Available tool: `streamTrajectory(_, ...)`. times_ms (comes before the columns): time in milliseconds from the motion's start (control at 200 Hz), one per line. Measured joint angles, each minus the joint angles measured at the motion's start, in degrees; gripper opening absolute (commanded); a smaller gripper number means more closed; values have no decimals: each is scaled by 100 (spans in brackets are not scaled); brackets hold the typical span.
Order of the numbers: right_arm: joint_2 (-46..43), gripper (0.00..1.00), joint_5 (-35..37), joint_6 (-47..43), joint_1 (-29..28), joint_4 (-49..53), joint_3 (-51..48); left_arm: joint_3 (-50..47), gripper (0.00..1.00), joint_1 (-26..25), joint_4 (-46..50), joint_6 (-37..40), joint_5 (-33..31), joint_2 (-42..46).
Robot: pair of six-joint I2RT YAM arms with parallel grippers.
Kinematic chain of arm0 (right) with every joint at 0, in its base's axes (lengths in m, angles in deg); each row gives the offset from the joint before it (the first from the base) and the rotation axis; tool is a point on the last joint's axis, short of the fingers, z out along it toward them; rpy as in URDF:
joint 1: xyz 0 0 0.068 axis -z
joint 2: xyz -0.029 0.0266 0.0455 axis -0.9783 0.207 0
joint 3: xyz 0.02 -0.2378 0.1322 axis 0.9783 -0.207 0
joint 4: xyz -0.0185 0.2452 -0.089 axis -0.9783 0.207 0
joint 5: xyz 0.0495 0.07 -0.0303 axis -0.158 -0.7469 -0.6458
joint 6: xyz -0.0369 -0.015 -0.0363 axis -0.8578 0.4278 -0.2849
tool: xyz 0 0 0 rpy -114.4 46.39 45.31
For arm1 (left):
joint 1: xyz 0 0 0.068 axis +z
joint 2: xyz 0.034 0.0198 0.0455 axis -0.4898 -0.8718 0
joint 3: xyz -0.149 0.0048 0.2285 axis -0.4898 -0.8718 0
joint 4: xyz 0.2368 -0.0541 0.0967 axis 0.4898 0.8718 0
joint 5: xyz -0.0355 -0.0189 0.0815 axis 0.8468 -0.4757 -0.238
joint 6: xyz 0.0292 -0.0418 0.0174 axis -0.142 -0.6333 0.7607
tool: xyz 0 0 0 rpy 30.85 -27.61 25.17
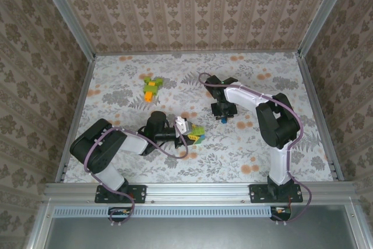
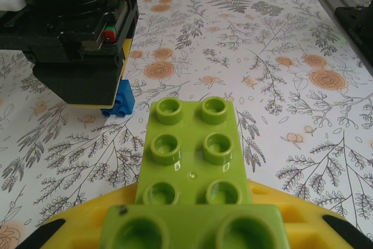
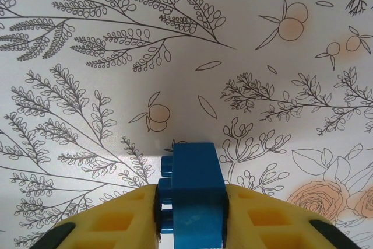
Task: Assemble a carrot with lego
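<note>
My left gripper (image 1: 187,132) lies low over the table, shut on a light green lego piece (image 2: 190,144) of two stacked bricks that sticks out past its yellow fingers (image 2: 344,225). In the top view this light green piece (image 1: 197,133) is near the table's middle. My right gripper (image 3: 192,217) points down at the table, shut on a small blue lego brick (image 3: 197,188) with its studs facing left. The left wrist view has the right gripper (image 2: 87,94) at upper left, the blue brick (image 2: 119,102) under it at the table surface. A small cluster of green and orange lego (image 1: 151,87) lies further back on the left.
The table is covered by a floral-print cloth (image 1: 262,144) and walled in by patterned panels with metal posts (image 1: 315,97). Open cloth lies to the right of both grippers and along the front edge.
</note>
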Motion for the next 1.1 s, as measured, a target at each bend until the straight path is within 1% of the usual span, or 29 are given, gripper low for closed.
streamTrajectory(185,-50,27,-42,-2,20,-68,-66,0,28,0,0,2,0,-2)
streamTrajectory(315,-289,27,-452,0,181,-354,-387,2,28,0,0,0,0,-2)
streamTrajectory(430,-568,28,-1097,15,463,-739,-807,2,28,0,0,0,0,-2)
streamTrajectory(560,-831,29,-2076,160,796,-1366,-1325,11,28,0,0,0,0,-11)
streamTrajectory(735,-918,29,-3287,422,1102,-2291,-1845,13,28,0,2,0,0,-13)
streamTrajectory(820,-920,29,-3705,505,1250,-2610,-2031,15,28,0,2,2,0,-17)
streamTrajectory(950,-955,32,-3993,511,1464,-2802,-2216,31,28,0,2,2,0,-28)
streamTrajectory(1030,-1005,35,-3985,470,1556,-2796,-2288,48,28,0,2,2,-2,-46)
streamTrajectory(1100,-1034,40,-3825,389,1602,-2704,-2356,52,28,0,2,2,-2,-50)
